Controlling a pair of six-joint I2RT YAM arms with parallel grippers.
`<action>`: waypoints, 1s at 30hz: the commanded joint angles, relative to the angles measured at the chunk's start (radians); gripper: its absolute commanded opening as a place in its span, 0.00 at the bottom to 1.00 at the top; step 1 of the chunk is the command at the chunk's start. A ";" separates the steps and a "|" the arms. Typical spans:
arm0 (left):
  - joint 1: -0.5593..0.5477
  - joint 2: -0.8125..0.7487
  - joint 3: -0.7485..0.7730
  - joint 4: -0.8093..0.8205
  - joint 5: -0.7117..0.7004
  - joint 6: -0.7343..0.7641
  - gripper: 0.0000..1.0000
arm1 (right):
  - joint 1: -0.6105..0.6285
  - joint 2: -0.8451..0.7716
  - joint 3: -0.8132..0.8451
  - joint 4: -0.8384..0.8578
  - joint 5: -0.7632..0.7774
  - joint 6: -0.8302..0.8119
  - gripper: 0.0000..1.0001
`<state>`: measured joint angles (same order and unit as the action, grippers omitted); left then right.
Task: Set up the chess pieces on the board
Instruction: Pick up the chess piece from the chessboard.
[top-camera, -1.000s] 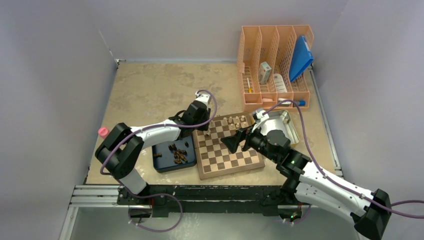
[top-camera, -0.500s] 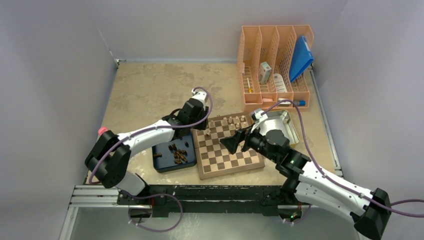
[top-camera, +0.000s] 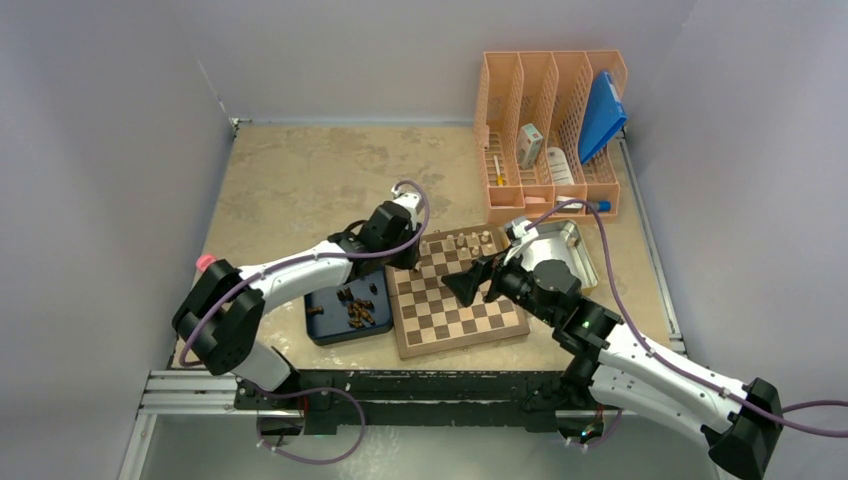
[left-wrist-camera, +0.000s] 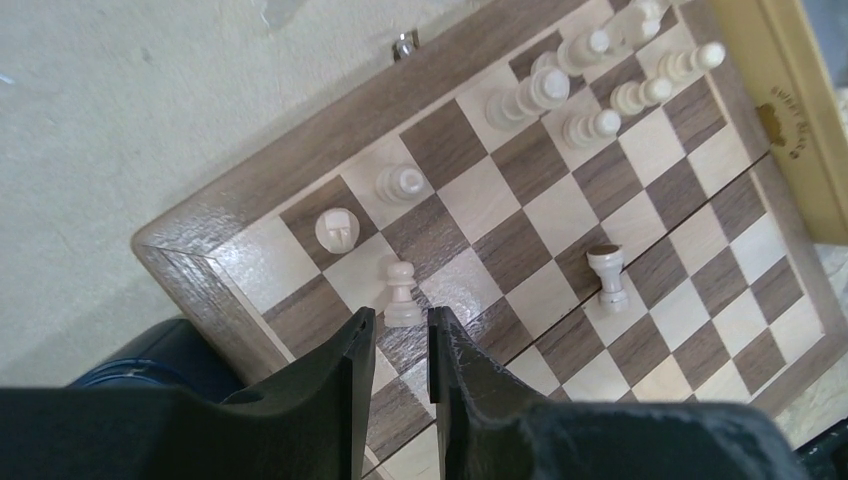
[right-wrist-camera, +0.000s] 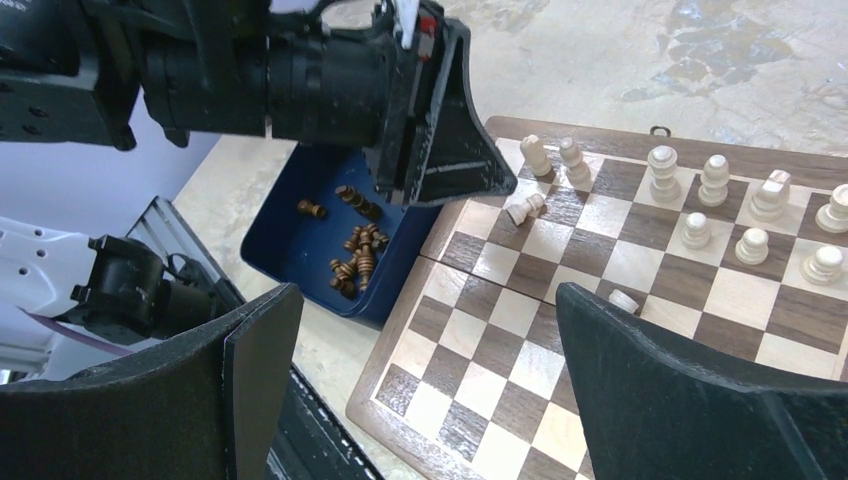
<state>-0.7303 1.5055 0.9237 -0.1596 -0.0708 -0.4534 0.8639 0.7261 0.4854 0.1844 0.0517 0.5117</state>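
Pale grey walls (top-camera: 100, 120) on three sides, plain, windowless. Tabletop (top-camera: 300, 180) beige, mottled like stone, with darker blotches. Metal rail (top-camera: 200, 385) along near edge. Peach slotted file rack (top-camera: 520, 80) in far right corner. Light soft, even, with faint shadows.

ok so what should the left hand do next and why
Probably ease the left hand forward a little and close on the pale pawn. It seems to lie on its side on the board, base just at the slightly parted fingertips, so it needs gripping and standing up.
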 joint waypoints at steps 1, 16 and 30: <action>-0.022 0.041 0.023 0.001 0.005 0.000 0.24 | 0.004 -0.015 0.015 0.027 0.034 -0.002 0.99; -0.048 0.120 0.028 0.022 -0.040 0.001 0.27 | 0.004 -0.013 0.013 0.027 0.040 0.002 0.99; -0.057 0.127 0.037 0.023 -0.063 0.006 0.19 | 0.004 -0.007 0.013 0.031 0.035 0.000 0.99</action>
<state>-0.7803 1.6390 0.9298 -0.1444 -0.1165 -0.4522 0.8639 0.7254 0.4854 0.1841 0.0689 0.5121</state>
